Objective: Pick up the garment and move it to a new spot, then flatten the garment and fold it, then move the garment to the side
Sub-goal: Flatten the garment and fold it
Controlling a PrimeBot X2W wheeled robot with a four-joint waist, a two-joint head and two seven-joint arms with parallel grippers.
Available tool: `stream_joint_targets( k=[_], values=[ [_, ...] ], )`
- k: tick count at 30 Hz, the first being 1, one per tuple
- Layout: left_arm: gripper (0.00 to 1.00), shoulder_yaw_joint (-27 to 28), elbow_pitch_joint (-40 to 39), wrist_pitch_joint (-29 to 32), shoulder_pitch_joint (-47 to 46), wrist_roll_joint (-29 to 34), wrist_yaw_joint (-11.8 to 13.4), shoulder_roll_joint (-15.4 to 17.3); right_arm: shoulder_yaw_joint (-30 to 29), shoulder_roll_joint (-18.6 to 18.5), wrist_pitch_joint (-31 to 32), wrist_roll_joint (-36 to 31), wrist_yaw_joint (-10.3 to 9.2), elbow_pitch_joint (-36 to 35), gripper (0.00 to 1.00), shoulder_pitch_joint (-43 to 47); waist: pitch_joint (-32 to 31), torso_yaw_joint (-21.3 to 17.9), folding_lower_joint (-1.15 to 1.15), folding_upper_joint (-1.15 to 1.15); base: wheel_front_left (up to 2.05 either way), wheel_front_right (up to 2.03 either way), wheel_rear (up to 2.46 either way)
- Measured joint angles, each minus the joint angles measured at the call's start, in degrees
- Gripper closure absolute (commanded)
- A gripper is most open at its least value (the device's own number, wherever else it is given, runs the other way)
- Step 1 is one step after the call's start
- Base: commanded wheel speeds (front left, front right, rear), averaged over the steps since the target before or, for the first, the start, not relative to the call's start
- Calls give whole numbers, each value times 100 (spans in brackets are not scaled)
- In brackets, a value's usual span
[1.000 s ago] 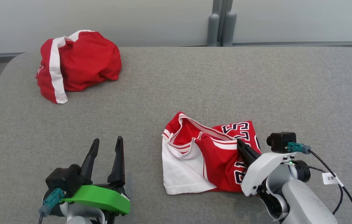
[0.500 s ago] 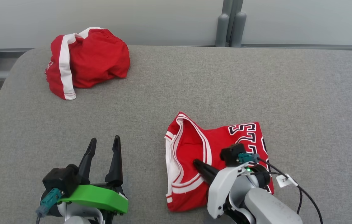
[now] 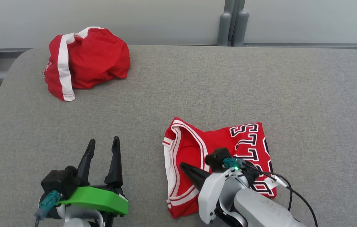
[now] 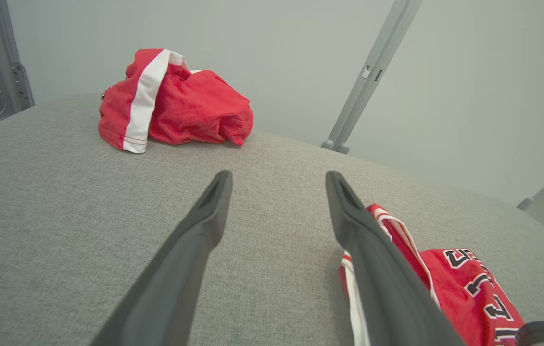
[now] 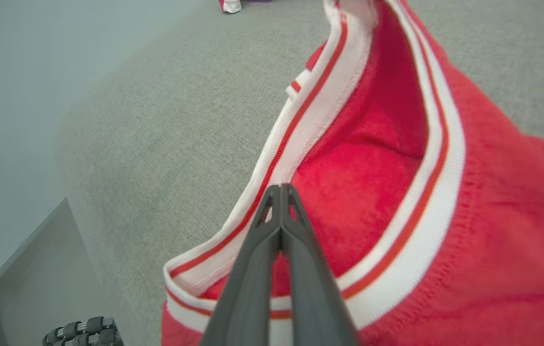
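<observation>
- Here, the garment [image 3: 219,138], a red jersey with white-and-red trim and black-and-white lettering, lies folded on the grey padded table [image 3: 197,82], in the lower middle of the head view, a little right of centre.
- Its trimmed neck opening faces the left of the frame and the lettering runs down its right side.
- The right gripper [image 3: 183,165] comes in from the bottom edge over the jersey's lower part, its white and grey forearm covering some of the cloth.
- Its two dark fingers are pressed flat together, pointing toward the upper left of the frame.
- In the right wrist view the joined tips [image 5: 280,186] sit over the red inner cloth just inside the white trim band. No fabric shows between them, and I cannot tell whether they touch the cloth below.
- The left gripper [image 3: 103,139] is at the lower left of the head view, above its green wrist cover, over bare table, well apart from the jersey.
- Its fingers are spread wide and hold nothing. The left wrist view shows grey table between them, with the jersey's edge beside the right-hand finger.
- A pair of red shorts [image 3: 93,60] with a white side stripe lies bunched in the upper left, near the table's far edge.
- Two grey posts [image 3: 230,28] rise behind the table at the top centre, against a pale wall.
</observation>
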Motion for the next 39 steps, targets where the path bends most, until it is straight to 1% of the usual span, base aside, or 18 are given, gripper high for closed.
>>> stream_joint_targets(
  k=[8, 14, 19, 22, 28, 32, 36, 39],
  values=[
    [0, 1, 7, -10, 5, -26, 20, -2, -389, -45, -316, -54, 0, -113, 100, -265, -52, -74, 0, 0, 0, 0, 0],
    [0, -15, 12, -26, 5, -37, 20, -15, -1028, -119, -377, -96, 0, -47, 100, -338, -52, -33, 0, 0, 0, 0, 0],
    [0, -60, 7, -25, -55, -35, -8, -41, -1458, -125, -379, -216, 0, 328, 100, -532, -9, 118, 0, 0, 0, 0, 0],
    [0, -73, 5, -25, -105, -24, -11, -57, -1550, -90, -367, -254, 0, 638, 100, -710, 29, 262, 0, 0, 0, 0, 0],
    [0, -85, 24, -32, -157, -19, -37, -104, -1312, -2, -336, -227, 1, 1042, 100, -982, 129, 589, 0, 0, 0, 0, 0],
    [0, -90, 55, -49, -188, -2, -62, -142, -922, 4, -336, 24, 1, 1050, 100, -1049, 213, 772, 0, 0, 0, 0, 0],
    [0, -76, 91, -58, -194, 3, -86, -168, -513, 8, -343, 216, 1, 1047, 100, -1095, 301, 867, 0, 0, 0, 0, 0],
    [0, -59, 111, -62, -203, 3, -90, -188, -275, 10, -379, 342, 0, 1028, 100, -1156, 335, 862, 0, 0, 0, 0, 0]
  ],
)
